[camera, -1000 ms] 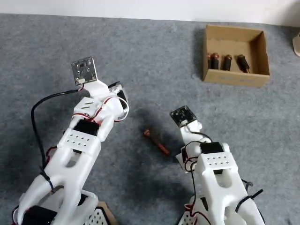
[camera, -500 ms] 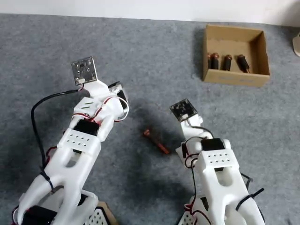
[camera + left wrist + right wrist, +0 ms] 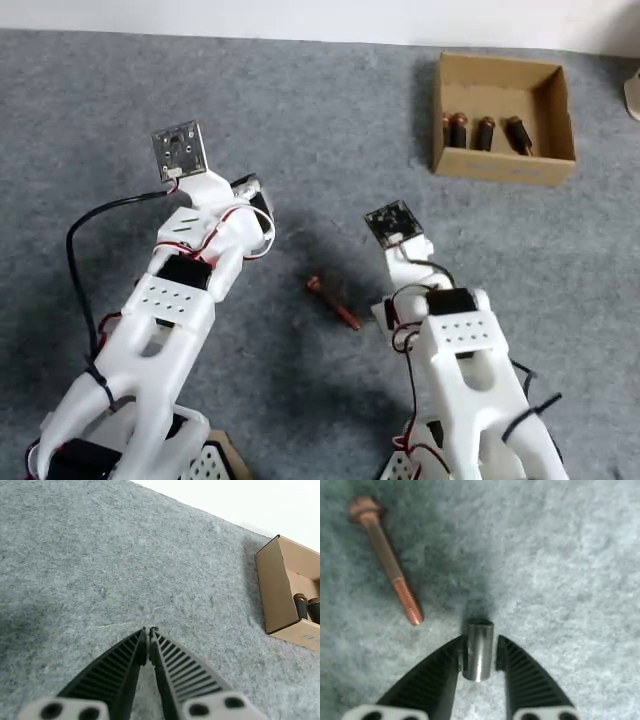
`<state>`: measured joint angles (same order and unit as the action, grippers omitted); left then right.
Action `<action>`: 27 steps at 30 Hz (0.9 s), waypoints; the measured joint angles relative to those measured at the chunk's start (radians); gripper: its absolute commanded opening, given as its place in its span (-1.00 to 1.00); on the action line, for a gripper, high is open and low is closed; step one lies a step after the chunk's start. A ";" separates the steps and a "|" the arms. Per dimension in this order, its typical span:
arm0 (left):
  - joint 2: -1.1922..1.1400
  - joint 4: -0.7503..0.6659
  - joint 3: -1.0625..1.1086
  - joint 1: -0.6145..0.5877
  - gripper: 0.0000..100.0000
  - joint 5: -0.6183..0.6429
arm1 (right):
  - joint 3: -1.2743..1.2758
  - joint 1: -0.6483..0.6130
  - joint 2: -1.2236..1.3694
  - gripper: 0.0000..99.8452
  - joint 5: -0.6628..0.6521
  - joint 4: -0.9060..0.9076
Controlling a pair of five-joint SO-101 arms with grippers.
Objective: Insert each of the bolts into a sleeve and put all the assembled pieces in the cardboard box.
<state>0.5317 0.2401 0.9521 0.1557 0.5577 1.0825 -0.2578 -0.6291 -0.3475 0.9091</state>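
R gripper [image 3: 479,649] clenched on short grey metal sleeve [image 3: 479,652] over grey carpet [image 3: 300,120]; copper-coloured flanged bolt [image 3: 385,560] lies just beside it. L gripper [image 3: 149,632] pinched closed, empty. Brown cardboard box [image 3: 500,166] w/ four assembled pieces [image 3: 484,131] sits well apart

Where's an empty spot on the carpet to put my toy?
The widest bare grey carpet lies on the far side, between the white left arm and the brown cardboard box. More lies between that box and the white right arm. Crowded between the arms: the copper bolt lies beside the right gripper, closed on a short silver sleeve.
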 measured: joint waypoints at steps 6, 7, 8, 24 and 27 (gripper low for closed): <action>0.000 0.000 0.000 0.000 -0.93 0.000 | -0.069 -0.003 0.181 -0.75 0.025 0.009; 0.000 0.000 0.000 0.000 -0.93 0.000 | -0.077 -0.003 0.196 -0.75 0.031 0.009; 0.000 0.000 0.000 0.000 -0.93 0.000 | -0.080 -0.003 0.199 -0.75 0.035 0.009; 0.000 0.000 0.000 0.000 -0.93 0.000 | -0.081 -0.009 0.216 -0.81 0.061 -0.012; 0.000 0.000 0.000 0.002 -0.93 0.000 | -0.081 -0.008 0.216 -0.99 0.086 -0.035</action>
<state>0.5317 0.2401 0.9521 0.1573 0.5577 1.0012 -0.2654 -0.4127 -0.2616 0.8738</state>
